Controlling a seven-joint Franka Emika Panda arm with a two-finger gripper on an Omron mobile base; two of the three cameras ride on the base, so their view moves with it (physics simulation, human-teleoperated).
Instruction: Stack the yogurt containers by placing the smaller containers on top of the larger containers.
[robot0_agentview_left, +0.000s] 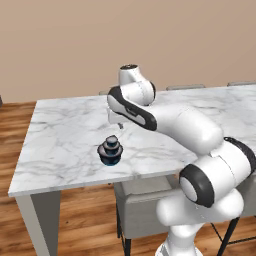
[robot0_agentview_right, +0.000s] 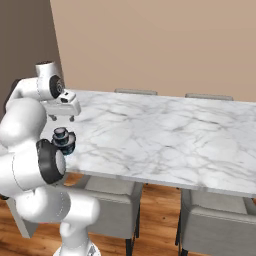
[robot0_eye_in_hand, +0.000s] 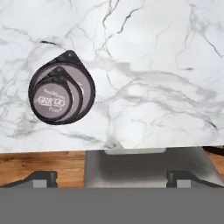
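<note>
The three yogurt containers stand as one stack near the front edge of the marble table (robot0_agentview_left: 65, 130). The widest cup (robot0_agentview_left: 110, 158) (robot0_eye_in_hand: 86, 82) is at the bottom, the medium cup (robot0_agentview_left: 110, 149) (robot0_eye_in_hand: 76, 93) sits on it, and the tiny cup (robot0_agentview_left: 112, 140) (robot0_eye_in_hand: 52, 101) is on top. In the right base view the stack (robot0_agentview_right: 64, 140) is partly behind my arm. My gripper (robot0_agentview_left: 120, 123) (robot0_agentview_right: 62, 117) (robot0_eye_in_hand: 111, 177) hangs open above the table, just behind and beside the stack, and holds nothing. Its fingertips (robot0_eye_in_hand: 41, 177) are spread wide.
A grey chair (robot0_agentview_left: 145, 197) (robot0_eye_in_hand: 144, 164) is tucked under the table's front edge below the stack. A second one (robot0_agentview_right: 220, 220) stands further right. Chair backs (robot0_agentview_left: 185, 87) show along the far side. Wooden floor (robot0_agentview_left: 85, 220) lies in front of the table.
</note>
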